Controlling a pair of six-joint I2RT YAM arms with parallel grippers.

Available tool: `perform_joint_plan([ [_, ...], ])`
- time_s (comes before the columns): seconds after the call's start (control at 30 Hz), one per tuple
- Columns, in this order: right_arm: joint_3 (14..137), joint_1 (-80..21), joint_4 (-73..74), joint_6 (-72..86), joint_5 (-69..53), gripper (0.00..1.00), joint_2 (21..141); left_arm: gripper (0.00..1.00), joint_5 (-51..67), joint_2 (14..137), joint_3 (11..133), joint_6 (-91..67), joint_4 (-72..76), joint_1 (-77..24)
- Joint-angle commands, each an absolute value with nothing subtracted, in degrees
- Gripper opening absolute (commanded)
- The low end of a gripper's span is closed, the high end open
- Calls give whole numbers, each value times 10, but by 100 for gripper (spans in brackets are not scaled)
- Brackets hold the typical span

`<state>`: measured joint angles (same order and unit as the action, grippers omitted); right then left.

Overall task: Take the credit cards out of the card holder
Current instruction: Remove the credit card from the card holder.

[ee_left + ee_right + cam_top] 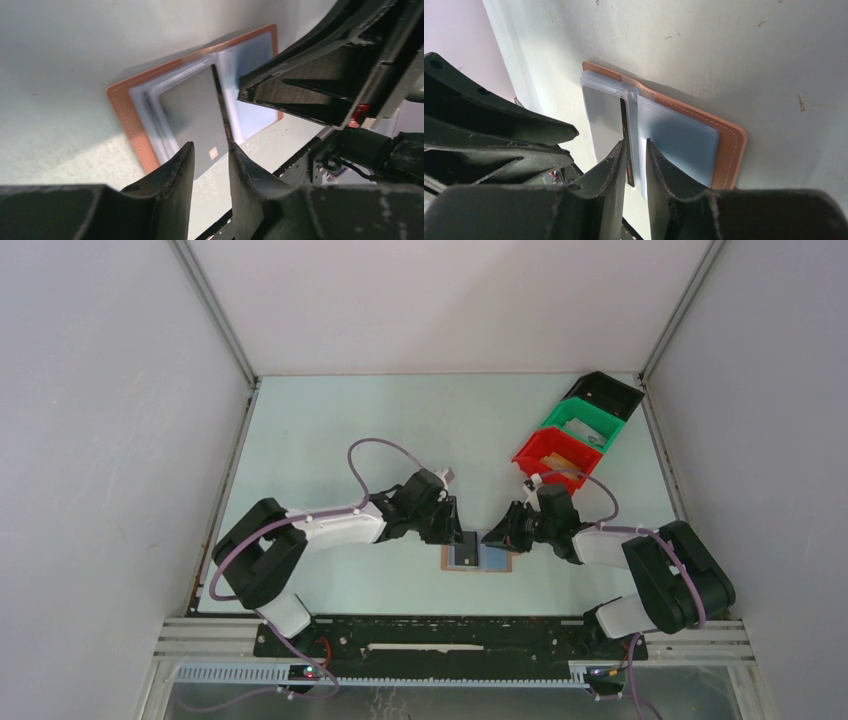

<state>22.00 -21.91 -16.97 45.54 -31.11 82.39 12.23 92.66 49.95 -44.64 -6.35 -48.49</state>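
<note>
Nearest, two arms are seen bolted at the near edge of the tabletop [350, 430]: one left arm [330, 525] and one right arm [620, 545]. Both are bent inward so that their tips meet near the middle.

Just beyond the bases, one card holder [480, 562] is laid open and flat on the tabletop. Its brown outer edge frames pale blue-grey sleeves [679, 140] on both halves.

The left end effector [210, 146] is positioned over the holder's left half. Its two fingers are held slightly apart, and the near corner of one dark credit card [192, 107] is seen through the gap. Whether that card is touched or gripped by them cannot be told. The card is seated on the left half, right beside the fold, and a small orange square is marked near its near corner.

The right end effector [635, 142] is positioned at the fold. Its two fingers are narrowly parted, and the dark card's thin edge and the edge of one pale sleeve are seen in the gap. Whether these are pinched cannot be told either. Only one card can be counted with certainty.

Farthest, at the far right, three bins are lined up diagonally and touching. One red bin [530, 462] is placed nearest, one green bin [590, 410] next, and one black bin [610, 390] last. All three are well apart from the holder.
</note>
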Motion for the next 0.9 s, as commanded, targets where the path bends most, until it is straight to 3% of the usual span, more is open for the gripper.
perform_joint_plan([
  [0.0,215,-225,-172,458,-307,29,809,37,156,929,503,-453,-13,-490],
  [0.87,215,-226,-168,456,-305,29,810,36,98,957,503,-468,-53,-491],
])
